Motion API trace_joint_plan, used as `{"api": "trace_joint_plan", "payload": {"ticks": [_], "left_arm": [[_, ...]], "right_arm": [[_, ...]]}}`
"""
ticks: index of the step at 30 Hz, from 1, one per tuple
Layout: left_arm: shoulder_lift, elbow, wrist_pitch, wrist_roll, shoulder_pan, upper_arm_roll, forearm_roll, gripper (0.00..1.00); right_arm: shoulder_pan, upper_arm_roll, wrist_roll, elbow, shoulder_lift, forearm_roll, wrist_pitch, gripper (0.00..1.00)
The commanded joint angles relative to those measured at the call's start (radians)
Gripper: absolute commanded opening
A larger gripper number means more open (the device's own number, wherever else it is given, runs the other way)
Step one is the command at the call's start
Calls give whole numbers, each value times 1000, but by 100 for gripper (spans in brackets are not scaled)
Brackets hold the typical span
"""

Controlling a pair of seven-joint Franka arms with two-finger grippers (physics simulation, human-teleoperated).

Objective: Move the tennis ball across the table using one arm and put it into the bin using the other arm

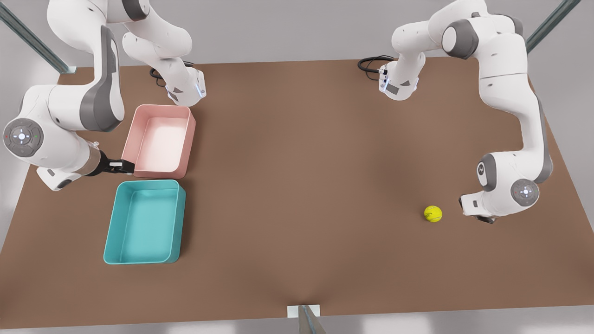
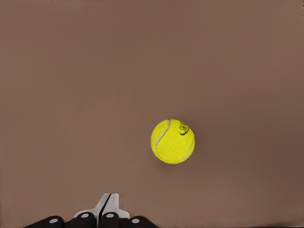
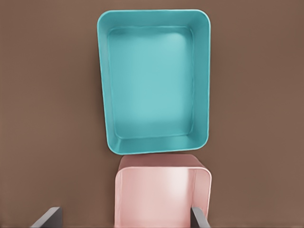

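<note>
Nothing done: small yellow-green fuzzy tennis ball (image 1: 433, 214) sat at the front view's lower right on the brown table (image 1: 297, 185), untouched. Left gripper (image 2: 110, 203) beside it, fingers together, empty. Right gripper (image 1: 121, 165) at frame left above pink tray (image 1: 160, 141), spread wide; teal rectangular plastic bin (image 1: 145, 221) empty. Grasp, move and drop remained.

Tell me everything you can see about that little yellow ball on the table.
The tennis ball is small, bright yellow-green and fuzzy-looking, with a pale curved seam and a small dark mark. It lies alone on the bare brown table, toward the front view's right. Nothing grips or touches it; the left claw hovers above it, fingers together.
</note>
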Motion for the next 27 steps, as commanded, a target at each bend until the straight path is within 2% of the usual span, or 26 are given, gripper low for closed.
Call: {"api": "trace_joint_plan", "payload": {"ticks": [1,6,8,13,27], "left_arm": [[9,-14,105,1095,2,0,11,21],[32,-89,114,1011,-1,0,62,21],[41,-94,125,874,2,0,163,21],[73,-97,153,842,3,0,163,21],[106,-131,145,813,-9,7,163,21]], "right_arm": [[-1,-3,-98,3,0,8,-19,100],[-15,-6,-128,98,64,26,-77,100],[-15,-6,-127,132,63,32,-108,100],[-15,-8,-127,170,66,28,-109,100],[-6,0,-132,163,75,26,-122,100]]}}
